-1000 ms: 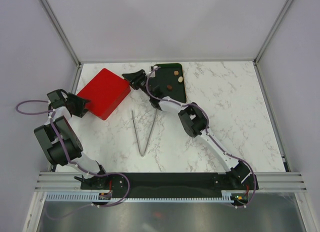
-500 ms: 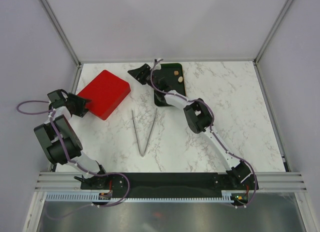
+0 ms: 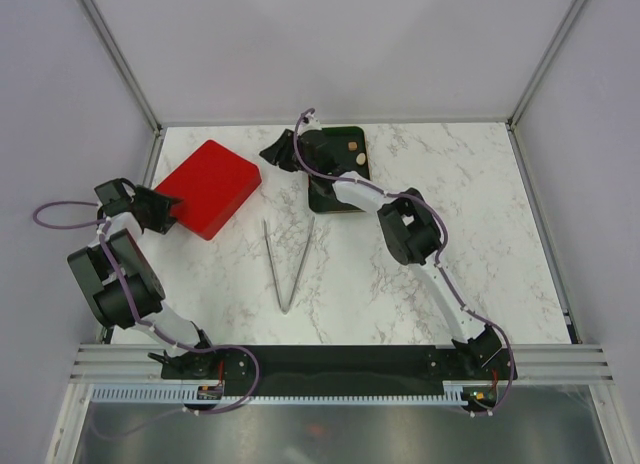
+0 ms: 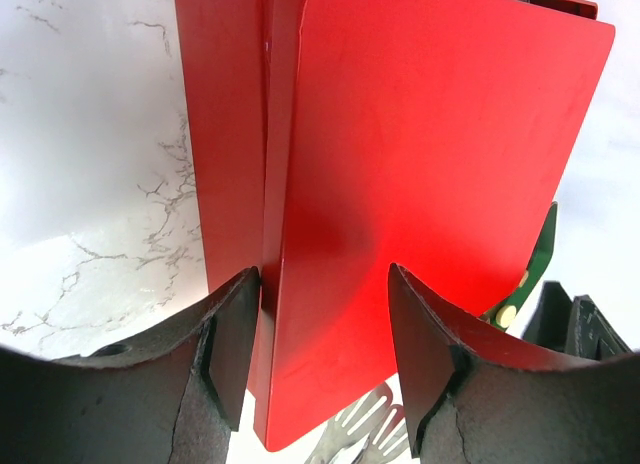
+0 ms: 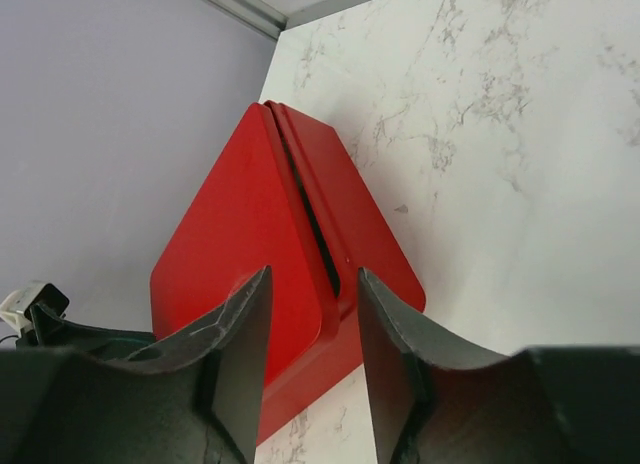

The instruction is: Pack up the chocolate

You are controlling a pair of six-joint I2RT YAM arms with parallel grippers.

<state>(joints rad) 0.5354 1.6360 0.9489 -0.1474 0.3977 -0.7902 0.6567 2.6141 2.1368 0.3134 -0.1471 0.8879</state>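
Note:
Two chocolate pieces, one tan (image 3: 352, 144) and one cream (image 3: 360, 158), lie on the dark green tray (image 3: 335, 199) at the back. The cream one (image 4: 508, 314) also peeks past the box in the left wrist view. The red box (image 3: 210, 187) lies lid down at the back left, with a dark slit (image 5: 318, 234) between lid and base. My left gripper (image 3: 163, 210) (image 4: 322, 274) is shut on the box's left corner. My right gripper (image 3: 275, 149) (image 5: 313, 276) hangs open just off the box's right corner, with nothing between its fingers.
Long metal tongs (image 3: 290, 264) (image 4: 365, 429) lie in a V on the marble table (image 3: 480, 214), in front of the box and tray. My right arm (image 3: 405, 229) crosses over the tray's left part and hides it. The enclosure walls (image 3: 90, 104) close in the back and sides.
My right gripper has moved slightly away from the box's right corner and turned, and that arm's elbow has swung right. The left arm and the box have not moved.

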